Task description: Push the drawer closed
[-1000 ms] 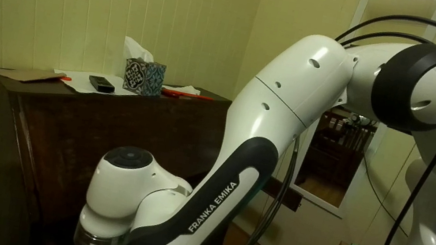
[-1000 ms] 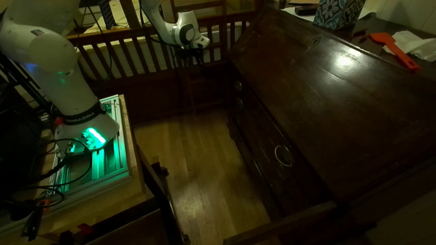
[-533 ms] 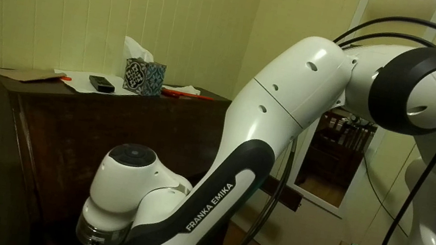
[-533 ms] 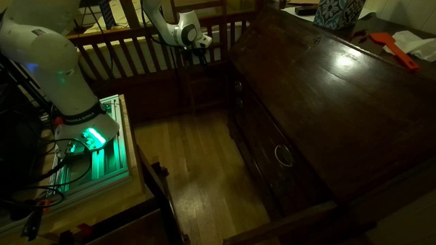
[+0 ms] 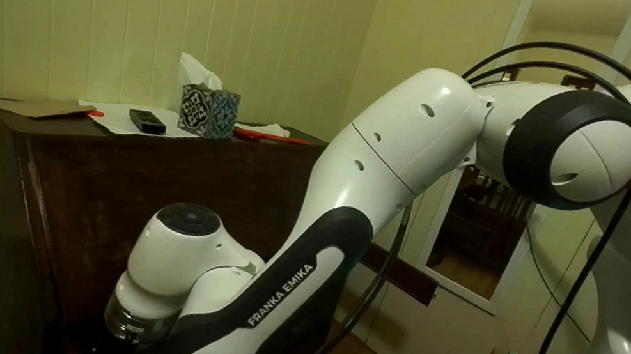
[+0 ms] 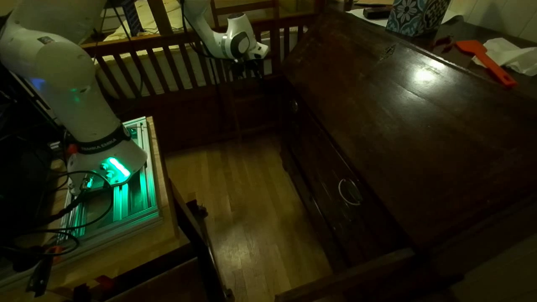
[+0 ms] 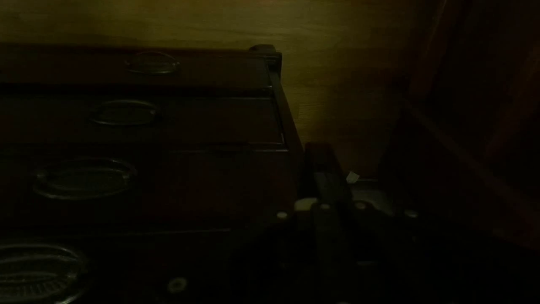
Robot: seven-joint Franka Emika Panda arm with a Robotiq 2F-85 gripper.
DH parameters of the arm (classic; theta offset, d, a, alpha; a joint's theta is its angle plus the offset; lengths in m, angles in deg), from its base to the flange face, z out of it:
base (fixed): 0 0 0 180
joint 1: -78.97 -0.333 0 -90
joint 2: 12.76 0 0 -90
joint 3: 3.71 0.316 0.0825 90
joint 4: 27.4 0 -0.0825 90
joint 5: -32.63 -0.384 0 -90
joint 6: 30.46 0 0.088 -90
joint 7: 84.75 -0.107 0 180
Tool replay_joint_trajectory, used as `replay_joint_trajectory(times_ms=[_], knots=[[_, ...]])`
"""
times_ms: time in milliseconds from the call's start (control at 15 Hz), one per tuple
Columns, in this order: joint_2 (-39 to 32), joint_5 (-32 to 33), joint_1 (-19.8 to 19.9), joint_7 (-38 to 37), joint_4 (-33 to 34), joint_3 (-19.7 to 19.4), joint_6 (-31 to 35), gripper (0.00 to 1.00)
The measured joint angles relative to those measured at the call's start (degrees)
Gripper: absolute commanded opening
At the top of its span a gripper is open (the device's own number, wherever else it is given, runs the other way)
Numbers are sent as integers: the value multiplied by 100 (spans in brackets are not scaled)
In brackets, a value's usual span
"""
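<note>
1. The gripper (image 7: 320, 156) hangs low by one end of the bureau (image 6: 398, 138); the wrist view is too dim to tell whether its jaws are parted or together. In an exterior view the white wrist (image 6: 240, 40) has edged rightward, toward the bureau, within the last half second: likely still the approach.

2. Next to the right come the drawer fronts (image 6: 325, 167), stacked down the bureau's face. The wrist view puts them just left of the jaws; whether anything touches, and which one stands out, I cannot tell.

3. Along that face a ring handle (image 6: 350, 192) sits where it was, so the push has probably yet to close anything there.

4. In the foreground a wooden rail (image 6: 346, 274) juts from the bureau, unmoved; its part in the job is unclear.

5. Farthest right, the tissue box (image 6: 413, 16) and orange scraper (image 6: 486, 63) rest on top, undisturbed.
</note>
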State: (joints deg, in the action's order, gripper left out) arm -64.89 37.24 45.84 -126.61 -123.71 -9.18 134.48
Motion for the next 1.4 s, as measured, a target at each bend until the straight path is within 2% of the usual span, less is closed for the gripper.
replay_joint_trajectory(times_ms=[467,1000,1400], knots=[[-507,-121,376,286,835,118,29,0],[-1087,-159,543,539,1774,52,17,0],[-1219,-284,622,694,1998,140,-204,0]])
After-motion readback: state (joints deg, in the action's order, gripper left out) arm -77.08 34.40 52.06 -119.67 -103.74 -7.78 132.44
